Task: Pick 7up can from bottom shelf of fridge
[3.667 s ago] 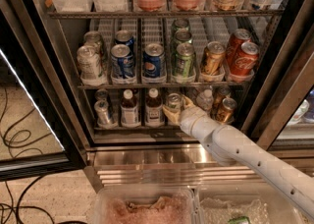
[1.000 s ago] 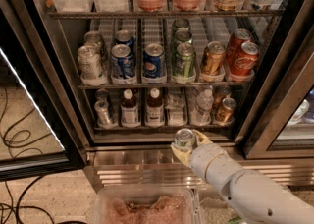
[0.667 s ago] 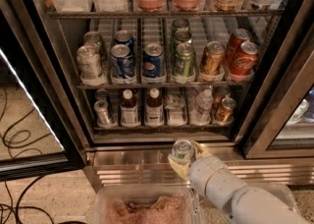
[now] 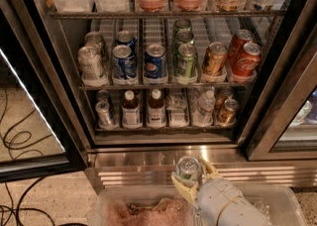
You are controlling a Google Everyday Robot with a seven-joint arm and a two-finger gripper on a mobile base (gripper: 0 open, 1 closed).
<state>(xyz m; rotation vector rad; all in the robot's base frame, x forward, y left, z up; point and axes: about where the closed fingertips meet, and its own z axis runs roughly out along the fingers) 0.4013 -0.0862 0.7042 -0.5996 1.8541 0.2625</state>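
My gripper [image 4: 194,180] is shut on the 7up can [image 4: 188,168], a green can with a shiny silver top, and holds it upright in front of the fridge's steel base [image 4: 148,163], low in the camera view. The fridge [image 4: 163,61] stands open ahead. Its bottom shelf [image 4: 168,127] holds a silver-grey can [image 4: 105,113], two brown bottles [image 4: 131,110], a clear bottle [image 4: 204,106] and a gold-orange can [image 4: 228,112]. The lane tray [image 4: 177,116] between the brown bottles and the clear bottle has nothing at its front.
The middle shelf holds several cans, among them blue Pepsi cans [image 4: 155,63], green cans [image 4: 185,61] and red Coca-Cola cans [image 4: 245,59]. The open glass door [image 4: 29,121] stands at the left. A clear plastic bin [image 4: 143,210] sits below my arm. Cables [image 4: 15,141] lie on the floor.
My gripper has pulled the 7up can out of the bottom shelf, then up and back toward the camera. It now sits in front of the steel base.
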